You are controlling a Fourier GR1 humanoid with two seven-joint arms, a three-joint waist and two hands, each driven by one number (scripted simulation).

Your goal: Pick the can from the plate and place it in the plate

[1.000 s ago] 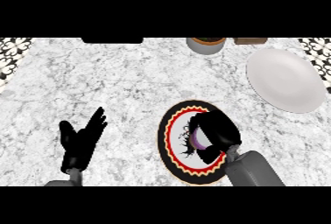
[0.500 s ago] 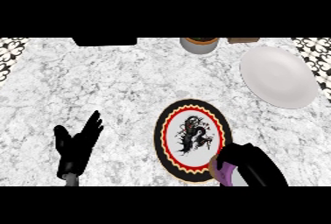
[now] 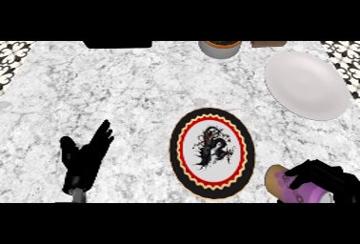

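Two hands enter at the lower edge: our right hand, lower right, curls its fingers round the purple can just right of the black-and-red patterned plate, off it, while our left hand rests open at lower left.

kitchen: grey marble table, decorated plate lower centre, white plate upper right, grey container top centre, patterned tiles in upper corners.
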